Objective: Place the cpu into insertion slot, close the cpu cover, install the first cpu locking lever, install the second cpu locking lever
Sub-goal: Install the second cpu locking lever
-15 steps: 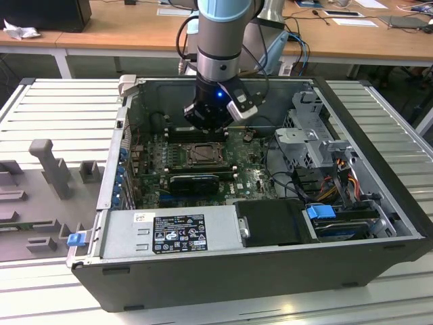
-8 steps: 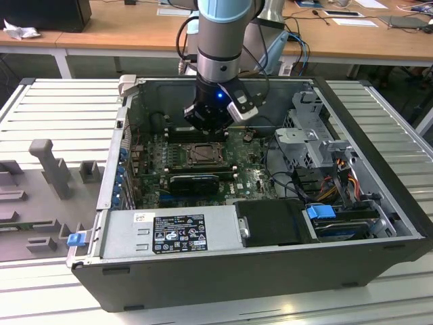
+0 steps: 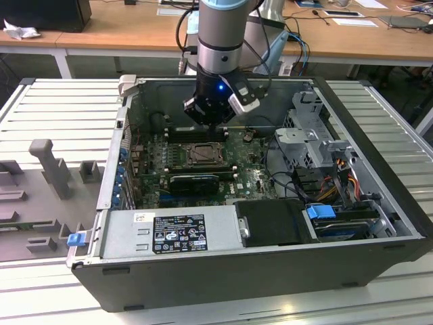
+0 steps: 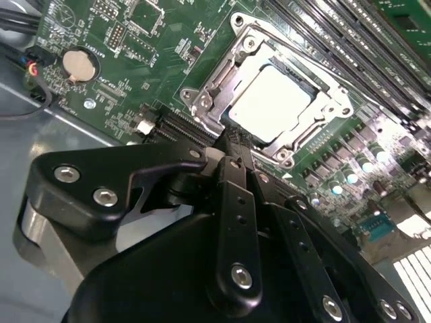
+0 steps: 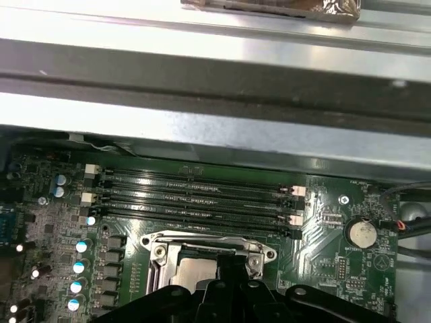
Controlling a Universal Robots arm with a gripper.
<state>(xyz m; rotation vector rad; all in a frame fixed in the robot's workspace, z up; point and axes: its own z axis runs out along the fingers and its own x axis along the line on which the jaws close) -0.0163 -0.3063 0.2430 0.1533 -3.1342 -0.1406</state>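
I'm hovering the gripper (image 4: 232,145) just above the slot (image 4: 269,101), jaws pressed together and holding nothing. The cpu (image 4: 268,102) is sitting in the slot, framed by the cover (image 4: 306,138).

Wooden desks (image 3: 135,30) run along at twelve o'clock, papers (image 3: 355,22) scattered on them; pale ribbed worktop (image 3: 47,112) spreads below.

exterior: high, looking down into open computer case (image 3: 379,223) | wrist views: close over motherboard (image 4: 121,74), sharing insertion slot (image 4: 269,104)
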